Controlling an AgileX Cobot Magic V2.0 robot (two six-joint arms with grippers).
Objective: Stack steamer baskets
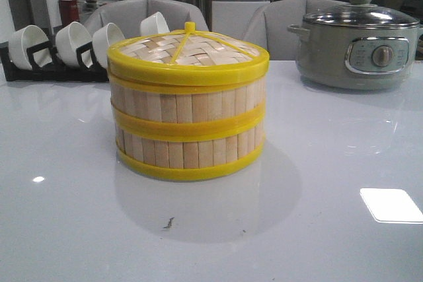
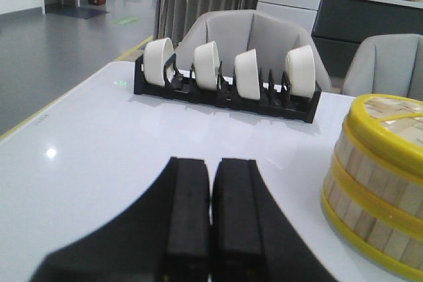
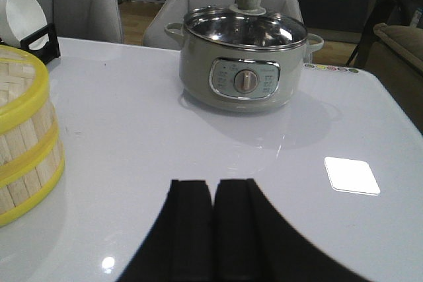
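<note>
Two steamer baskets stand stacked in the middle of the white table, the upper basket (image 1: pixel 188 107) on the lower basket (image 1: pixel 188 153), with a woven bamboo lid (image 1: pixel 188 49) on top. The stack also shows at the edge of the left wrist view as steamer baskets (image 2: pixel 377 189) and in the right wrist view as steamer baskets (image 3: pixel 23 143). My left gripper (image 2: pixel 211 170) is shut and empty, low over the table to the left of the stack. My right gripper (image 3: pixel 213 189) is shut and empty, to the right of the stack. Neither gripper appears in the front view.
A black rack of white bowls (image 1: pixel 59 47) stands at the back left, also seen as the rack (image 2: pixel 225 90). A grey electric pot with a glass lid (image 1: pixel 357 41) sits at the back right, also the pot (image 3: pixel 244 64). Grey chairs stand behind the table.
</note>
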